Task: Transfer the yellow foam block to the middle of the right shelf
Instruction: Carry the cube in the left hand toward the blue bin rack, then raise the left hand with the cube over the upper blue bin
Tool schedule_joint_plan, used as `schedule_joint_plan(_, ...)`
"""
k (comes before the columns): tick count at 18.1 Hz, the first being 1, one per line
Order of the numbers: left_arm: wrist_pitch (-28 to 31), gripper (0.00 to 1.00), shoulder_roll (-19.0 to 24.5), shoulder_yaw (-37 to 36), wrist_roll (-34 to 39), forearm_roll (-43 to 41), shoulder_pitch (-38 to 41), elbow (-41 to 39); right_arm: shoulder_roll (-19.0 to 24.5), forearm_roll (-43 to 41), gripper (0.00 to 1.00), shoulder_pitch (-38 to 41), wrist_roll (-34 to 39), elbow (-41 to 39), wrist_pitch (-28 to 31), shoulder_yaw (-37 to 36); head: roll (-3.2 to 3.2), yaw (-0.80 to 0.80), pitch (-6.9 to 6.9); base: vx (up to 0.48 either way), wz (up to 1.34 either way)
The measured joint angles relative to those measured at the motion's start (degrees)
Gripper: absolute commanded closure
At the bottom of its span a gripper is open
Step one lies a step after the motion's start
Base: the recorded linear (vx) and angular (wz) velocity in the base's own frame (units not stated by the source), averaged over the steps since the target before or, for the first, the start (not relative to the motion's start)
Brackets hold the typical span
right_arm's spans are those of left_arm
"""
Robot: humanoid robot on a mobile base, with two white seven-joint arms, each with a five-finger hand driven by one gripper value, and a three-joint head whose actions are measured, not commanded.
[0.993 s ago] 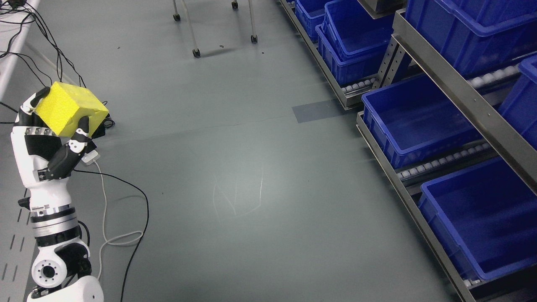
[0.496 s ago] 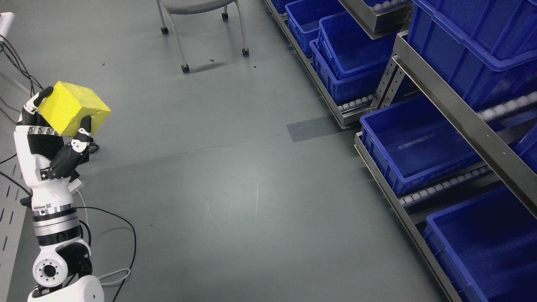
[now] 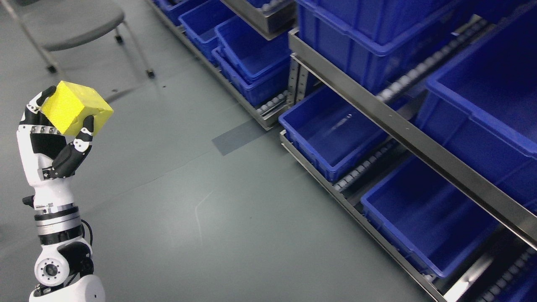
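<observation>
Far to the right of the fingers stands the steel roller-rail shelf rack (image 3: pixel 402 134), its tiers loaded with open blue plastic bins (image 3: pixel 335 130) that all look empty in this view. Between the fingers and that rack lies the smooth grey-green floor (image 3: pixel 201 201), bare along the path. Above and behind the fingertips sits a grey padded chair on castors (image 3: pixel 71 21).

The left hand (image 3: pixel 54 138), white with black joints, is raised upright at the left edge. Its fingers (image 3: pixel 86 130) are curled around the yellow foam cube (image 3: pixel 75 107), the thumb pressing one lower face and the other fingertips hooked over the far top corner, so the block rides high in the grip, tilted on a corner.

The step in hand looks like carrying. To do it well, keep a steady, gentle squeeze, since foam deforms and may slip, and bring the arm across toward the middle tier without swinging, clearing the steel rail before lowering over a bin.
</observation>
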Motion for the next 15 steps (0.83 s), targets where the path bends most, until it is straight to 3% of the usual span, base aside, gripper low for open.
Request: schedule_joint_plan(15, -1.2, 0.99, 0.0, -4.1, -2.8, 0.0, -0.3, -2.0, 0.0, 0.0, 0.0, 0.0, 0.0, 0.0, 0.2, 0.0, 0.0, 0.0, 0.0, 0.117, -0.81)
